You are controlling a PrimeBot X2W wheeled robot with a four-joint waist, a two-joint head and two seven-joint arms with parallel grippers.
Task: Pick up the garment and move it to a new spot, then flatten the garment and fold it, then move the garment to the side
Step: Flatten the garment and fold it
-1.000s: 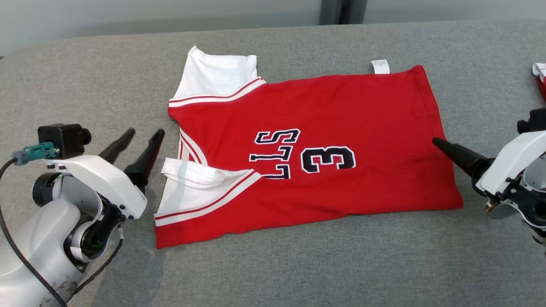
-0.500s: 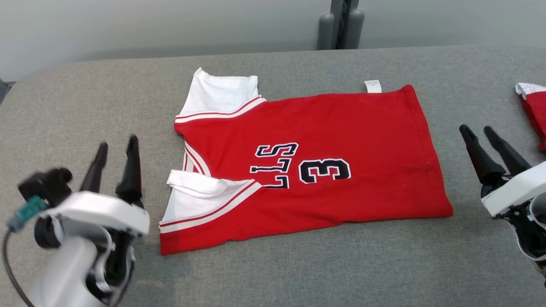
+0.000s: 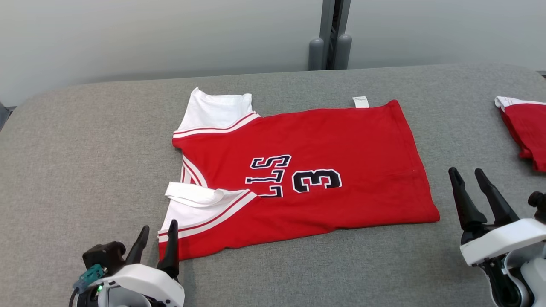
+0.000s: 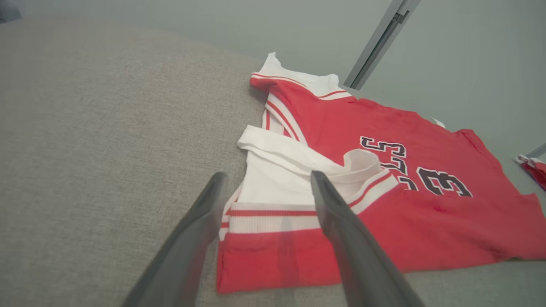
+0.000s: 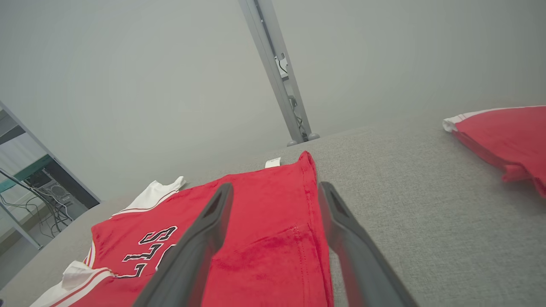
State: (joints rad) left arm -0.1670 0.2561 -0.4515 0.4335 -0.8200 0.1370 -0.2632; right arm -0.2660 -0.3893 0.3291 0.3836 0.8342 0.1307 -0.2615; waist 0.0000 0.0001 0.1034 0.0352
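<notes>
The garment (image 3: 324,162) is a red jersey with white sleeves and a black "3", spread flat in the middle of the grey table (image 3: 85,149). One white sleeve is folded over onto the chest. My left gripper (image 3: 160,225) stands open at the near left, just by the jersey's near shoulder corner and holding nothing. In the left wrist view the left gripper (image 4: 268,175) frames the white sleeve of the garment (image 4: 384,204). My right gripper (image 3: 465,171) is open beside the hem's near corner, apart from the cloth. The right wrist view shows the right gripper (image 5: 276,186) straddling the hem edge of the garment (image 5: 264,204).
A second red garment (image 3: 527,128) lies folded at the table's far right edge, also seen as the red garment (image 5: 503,132) in the right wrist view. A grey metal post (image 3: 330,38) stands behind the table against the wall. Bare grey cloth surrounds the jersey.
The head camera has tilted, shifting the whole picture. Both grippers have drawn back toward the near edge; the right fingers, earlier over the hem, now stand off the cloth. The jersey lies as before.
</notes>
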